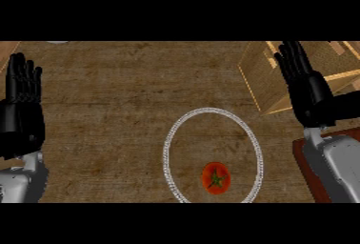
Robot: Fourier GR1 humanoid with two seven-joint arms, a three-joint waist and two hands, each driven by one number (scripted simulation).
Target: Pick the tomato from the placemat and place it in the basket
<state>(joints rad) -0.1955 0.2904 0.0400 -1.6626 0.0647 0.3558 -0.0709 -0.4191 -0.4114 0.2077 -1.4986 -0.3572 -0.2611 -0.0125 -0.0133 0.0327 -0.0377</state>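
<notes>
A red tomato (216, 178) with a green stem lies on a round brown placemat (211, 138) edged in white, near the mat's lower rim. A light wooden basket (264, 83) stands at the upper right. My right hand (306, 86) is open with straight fingers, raised in front of the basket and well above and to the right of the tomato. My left hand (20, 102) rests open at the left edge, fingers up, far from the tomato.
The counter (119, 95) is brown wood grain. A dark reddish object (304, 164) shows at the right edge beneath my right forearm. A small pale thing (57, 42) peeks in at the top left.
</notes>
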